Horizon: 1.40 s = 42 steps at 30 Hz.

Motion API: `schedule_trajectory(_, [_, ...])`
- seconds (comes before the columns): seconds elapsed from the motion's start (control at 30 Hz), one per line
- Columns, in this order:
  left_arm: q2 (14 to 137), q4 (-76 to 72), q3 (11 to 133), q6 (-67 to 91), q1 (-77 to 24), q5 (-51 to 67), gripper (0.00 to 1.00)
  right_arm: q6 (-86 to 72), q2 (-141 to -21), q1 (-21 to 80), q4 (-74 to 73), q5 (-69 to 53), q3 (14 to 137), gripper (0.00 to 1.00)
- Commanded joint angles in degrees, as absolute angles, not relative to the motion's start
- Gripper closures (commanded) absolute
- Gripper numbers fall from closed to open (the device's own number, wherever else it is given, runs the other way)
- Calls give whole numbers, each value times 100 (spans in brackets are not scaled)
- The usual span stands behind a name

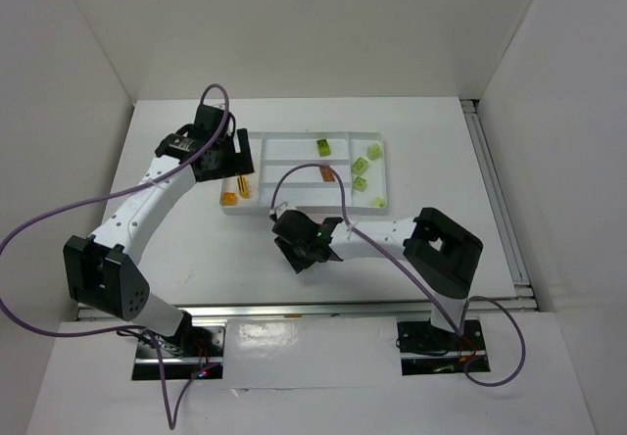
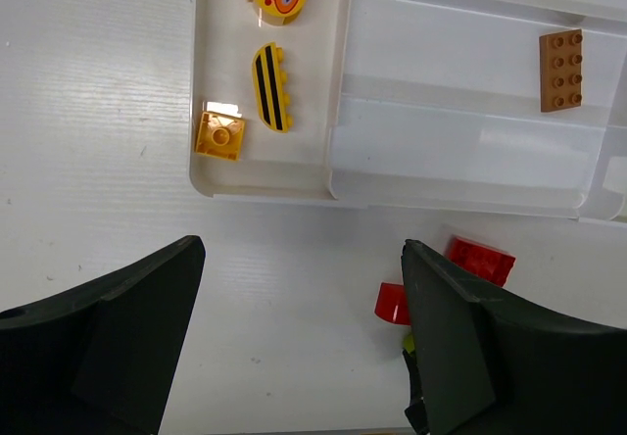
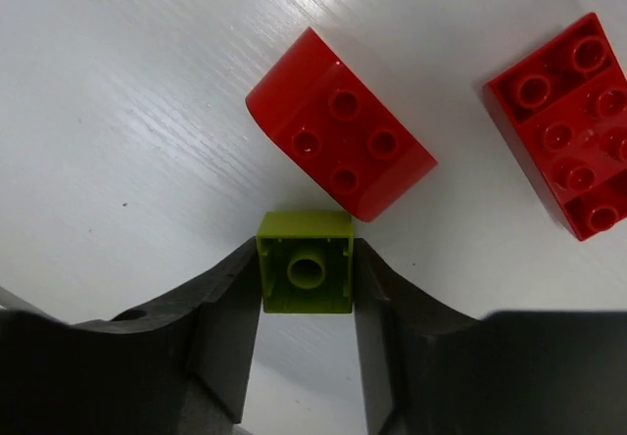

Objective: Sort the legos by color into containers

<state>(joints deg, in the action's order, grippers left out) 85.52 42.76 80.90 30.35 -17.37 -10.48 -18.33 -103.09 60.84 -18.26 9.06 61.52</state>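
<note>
Red bricks (image 3: pixel 338 126): two. Green bricks (image 1: pixel 361 166): six. Yellow pieces (image 2: pixel 271 87): three. Brown brick (image 2: pixel 560 71): one. Tray (image 2: pixel 470 141): one.

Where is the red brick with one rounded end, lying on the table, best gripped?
From straight above, across the two flat parallel sides of the rounded red brick, beside its four studs. It lies studs up, and the rounded end would likely let a finger slip. Align the grip with its diagonal pose; the second red brick lies apart from it.
</note>
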Motion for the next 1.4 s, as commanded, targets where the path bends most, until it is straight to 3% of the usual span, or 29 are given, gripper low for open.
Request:
schedule_trajectory(0.0, [8596,4175,8227,3015,-1705,-1090,7,-1881,-10178,6223,-1810,1299,6372,54])
schedule_trajectory(0.03, [8596,4175,8227,3015,-1705,-1090,7,-1933,-9995,6223,-1993,1405,6372,63])
schedule_trajectory(0.07, [8596,4175,8227,3015,-1705,-1090,7,-1934,-9854,6284,-2065,1485,6450,65])
schedule_trajectory(0.17, [8596,4175,8227,3015,-1705,-1195,7,-1855,-9370,6188,-2390,1889,6688,65])
schedule_trajectory(0.3, [8543,4175,8227,3225,-1652,-1283,7,-1635,-9447,5259,-2488,1908,7399,65])
schedule_trajectory(0.53, [8315,4122,8034,3226,-1538,-1230,6,-1635,-11257,4097,-2891,1450,9938,62])
schedule_trajectory(0.8, [8244,4008,7893,3050,-1415,-1230,7,-1521,-13191,3797,-3155,1837,12398,58])
schedule_trajectory(1.1, [8130,4008,7840,3050,-1362,-993,7,-1907,-13797,3507,-2777,1688,12822,58])
schedule_trajectory(1.17, [8130,4008,7840,3050,-1362,-993,7,-1959,-13947,3507,-2830,1687,13060,55])
schedule_trajectory(1.23, [8130,4008,7840,3050,-1362,-940,7,-1960,-14185,3507,-2943,1687,13305,35])
schedule_trajectory(1.37, [8130,4008,7840,3050,-1362,-818,7,-2092,-14414,3401,-3199,1626,13799,14])
